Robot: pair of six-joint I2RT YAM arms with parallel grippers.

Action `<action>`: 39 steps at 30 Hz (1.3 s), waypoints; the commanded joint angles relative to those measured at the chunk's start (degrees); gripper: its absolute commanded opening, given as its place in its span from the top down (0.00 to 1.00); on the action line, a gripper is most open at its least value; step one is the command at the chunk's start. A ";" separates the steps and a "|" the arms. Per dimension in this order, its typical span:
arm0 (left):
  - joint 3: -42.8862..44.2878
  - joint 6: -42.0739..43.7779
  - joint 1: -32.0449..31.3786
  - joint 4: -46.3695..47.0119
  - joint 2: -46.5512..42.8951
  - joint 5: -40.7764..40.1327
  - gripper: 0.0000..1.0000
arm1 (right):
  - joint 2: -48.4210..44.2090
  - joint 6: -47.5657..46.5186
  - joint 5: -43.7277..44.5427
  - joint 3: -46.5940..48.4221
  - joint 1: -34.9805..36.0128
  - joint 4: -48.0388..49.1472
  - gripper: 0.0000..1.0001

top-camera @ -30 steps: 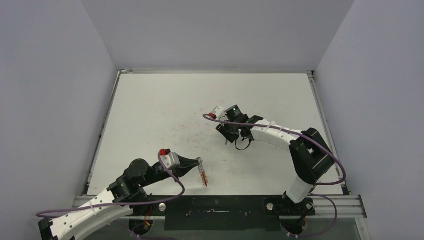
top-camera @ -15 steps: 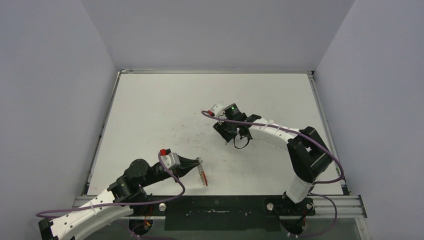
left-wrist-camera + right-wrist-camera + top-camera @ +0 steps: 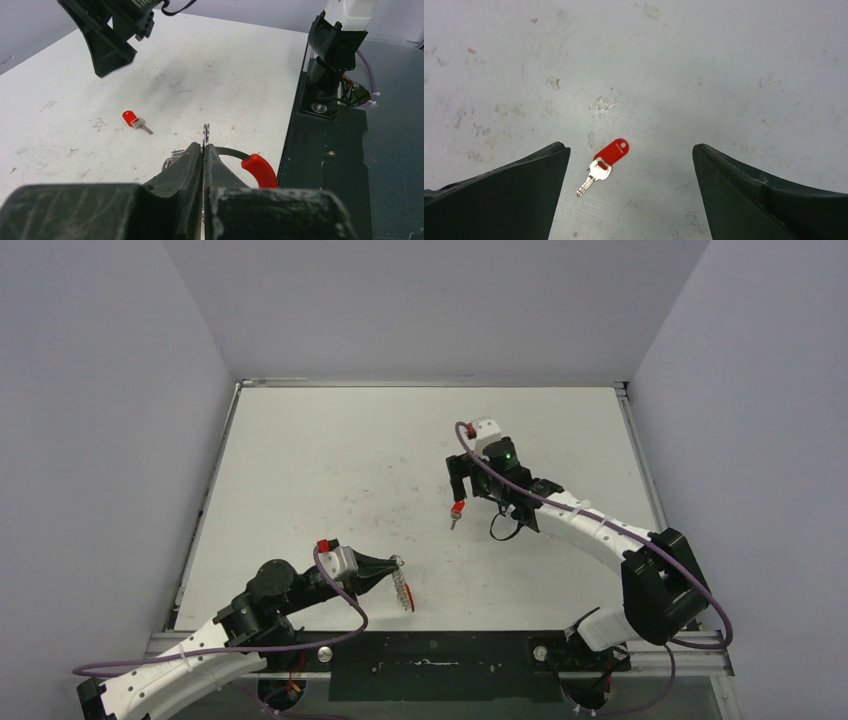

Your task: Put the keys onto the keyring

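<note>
Left fingers [image 3: 204, 159] clenched on the keyring [image 3: 206, 131], raised at my edge of the tabletop [image 3: 300, 460]. The wire loop looks springy, and the pinch just beside the red sleeve [image 3: 259, 170] should steady it. Further out, the red key [image 3: 604, 163] lies flat, alone. Right fingers [image 3: 460, 488] spread wide over it, empty. Key's light, thin, probably slippery, so I'd pinch the plastic head's edges, hole left free.

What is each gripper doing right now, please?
Left gripper: shut on the keyring.
Right gripper: open, holding nothing, over the red key.
</note>
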 commanded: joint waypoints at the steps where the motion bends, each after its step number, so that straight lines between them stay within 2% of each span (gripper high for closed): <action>1: 0.34 -0.36 -0.35 4.06 -0.58 0.14 1.00 | -1.91 11.99 -1.91 0.33 -5.66 3.96 0.00; 5: 0.47 -0.34 -0.35 4.12 -0.32 0.50 1.00 | 1.82 21.29 -23.27 -2.82 -13.42 13.47 0.00; 7: 0.59 -0.37 -0.35 3.85 -0.46 0.62 1.00 | 3.48 22.92 -27.51 -3.29 -14.50 15.41 0.00; 10: 0.76 -0.35 -0.35 3.19 -0.86 0.69 1.00 | 2.01 22.00 -23.46 -3.82 -14.38 13.30 0.00; 17: 0.52 -0.35 -0.35 2.75 -1.91 0.43 1.00 | -5.67 14.33 -8.64 0.85 -14.14 -2.04 0.00; 22: 0.58 -0.27 -0.35 2.80 -1.55 0.44 1.00 | -16.95 8.02 5.57 -1.64 -12.35 -2.16 0.00; 25: 0.69 -0.15 -0.35 2.74 -1.29 0.34 1.00 | -21.60 9.62 12.23 -3.23 -12.60 -1.32 0.00; 28: 0.77 -0.02 -0.35 2.71 -1.10 0.29 1.00 | -23.03 16.32 17.54 -1.99 -12.84 -6.75 0.00; 32: 0.86 -0.10 -0.37 2.81 -0.84 0.45 1.00 | -21.27 22.60 15.15 0.59 -13.12 -13.27 0.00; 39: 0.65 -0.65 -0.35 2.62 -1.28 0.41 1.00 | -13.58 30.57 1.94 -1.32 -12.83 -12.77 0.00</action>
